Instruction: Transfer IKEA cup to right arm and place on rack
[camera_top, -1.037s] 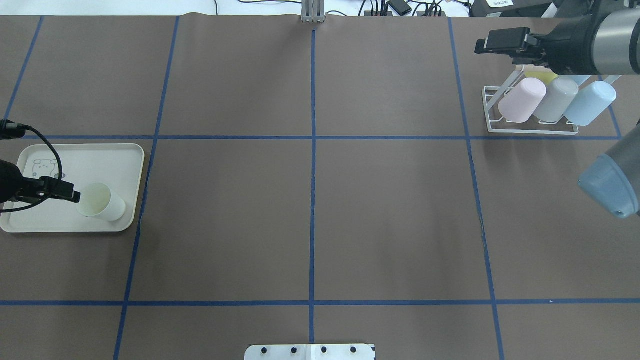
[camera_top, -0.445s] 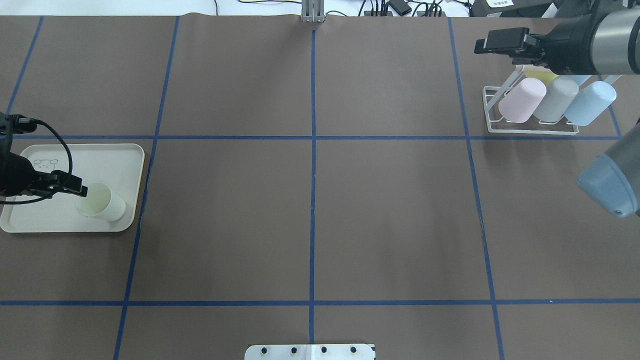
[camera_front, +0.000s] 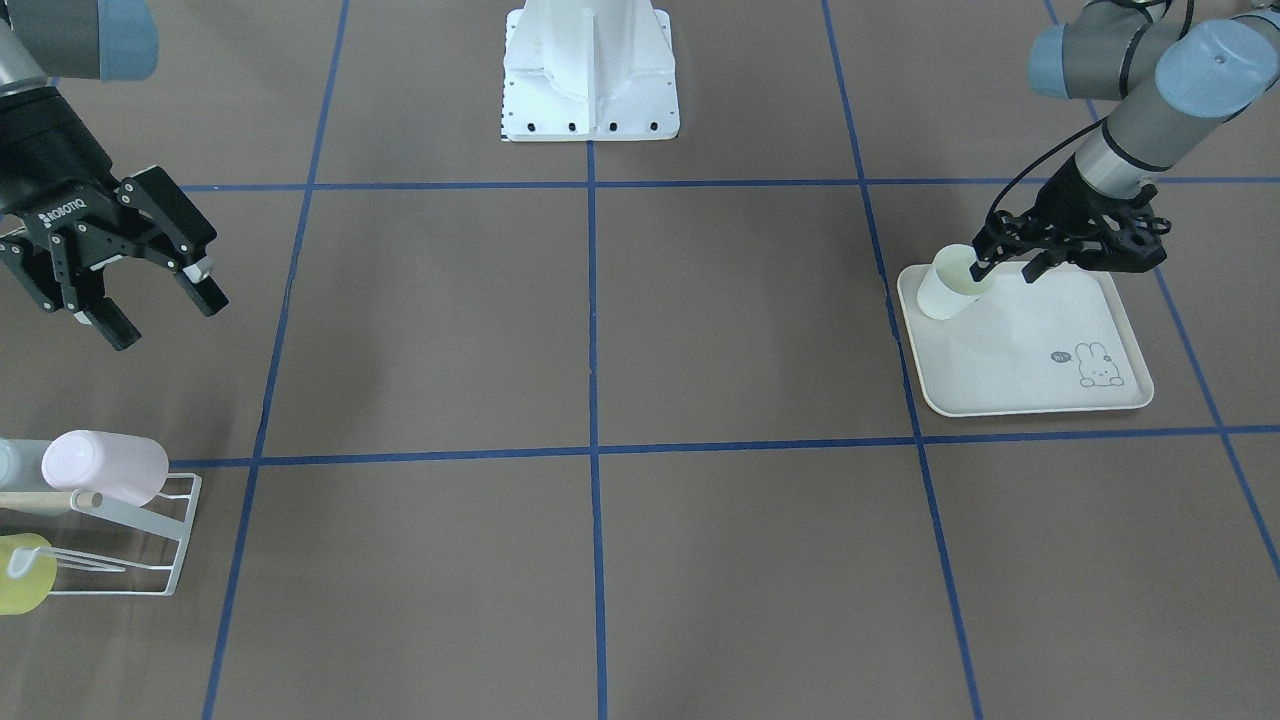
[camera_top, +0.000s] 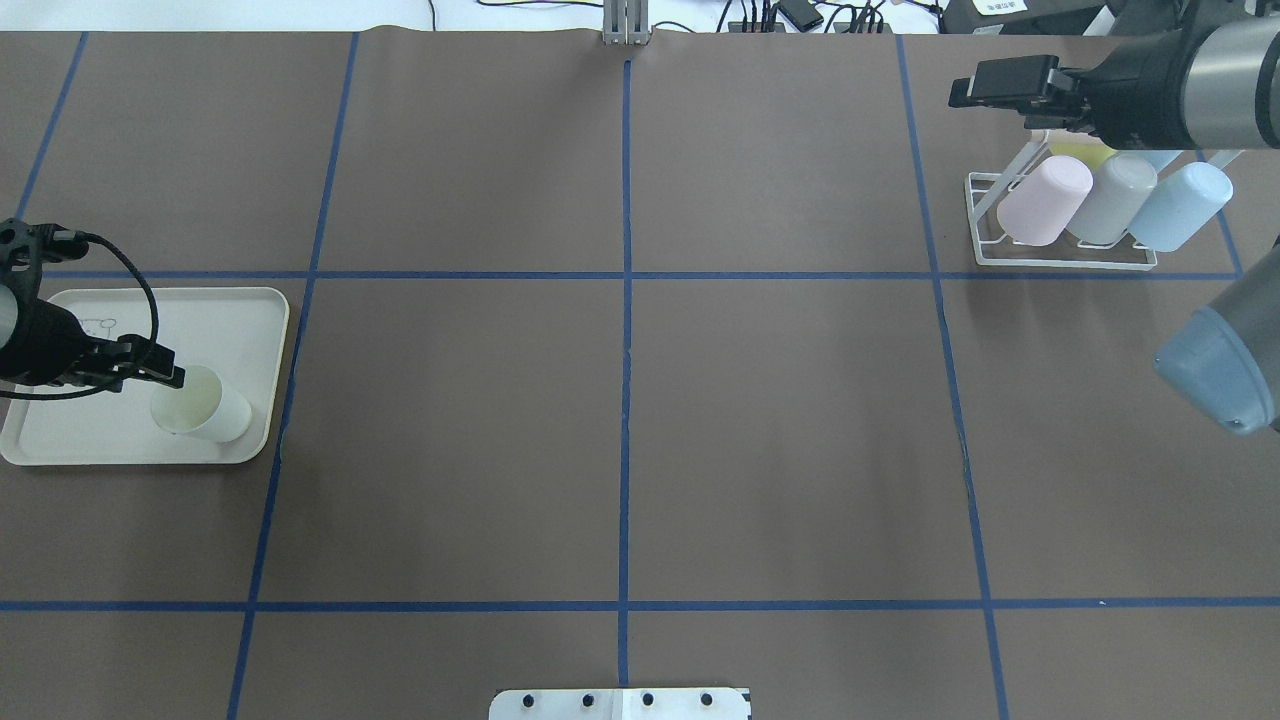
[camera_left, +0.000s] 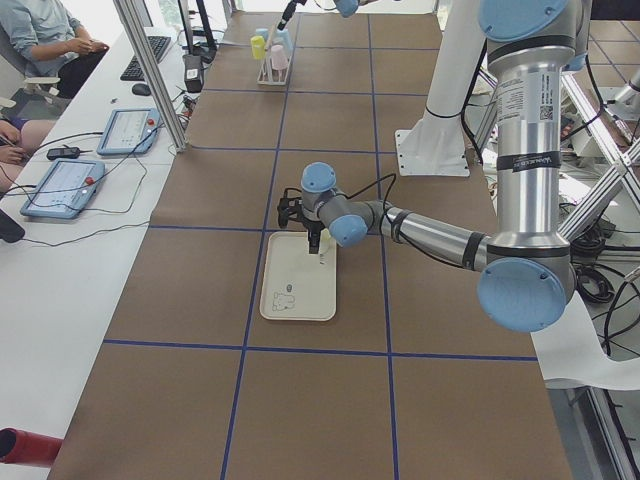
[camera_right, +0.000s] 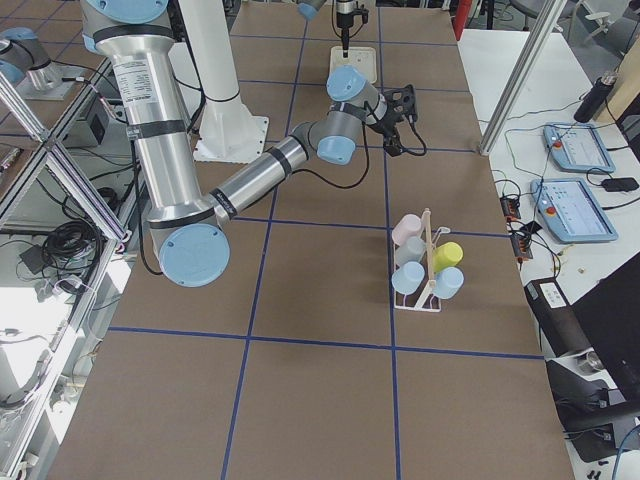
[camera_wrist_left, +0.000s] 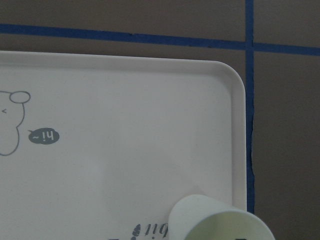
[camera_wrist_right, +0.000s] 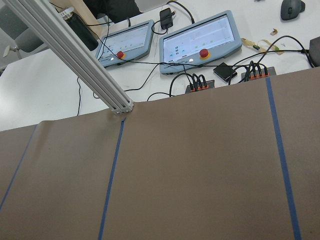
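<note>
Cup (camera_top: 205, 405) is standing upright, mouth up, near one corner of the cream tray (camera_top: 220, 320), at the far left end of the surface (camera_top: 780, 440) as the robot faces it. Its long axis is running straight up and down, so any grasp on it is having to come from above, over the rim. The left gripper (camera_front: 1008, 268) is hanging right at that rim, on the side of the cup that faces the tray's middle, with its jaws spread. One finger (camera_front: 985, 262) is reaching over the edge of the mouth while the other is sitting outside the wall; whether either is touching the cup, I cannot tell. That straddle is looking like the set-up for a pinch on the rim wall.

The right gripper (camera_front: 165, 318) is waiting well apart at the opposite end of the surface, jaws wide and holding nothing, hovering near the white wire rack (camera_top: 1060, 263). Pink, grey, blue and yellow cups are already hanging on that rack. The left arm is by far the nearer one, so the lift is falling to it, with the hand-over across the middle not yet begun.
</note>
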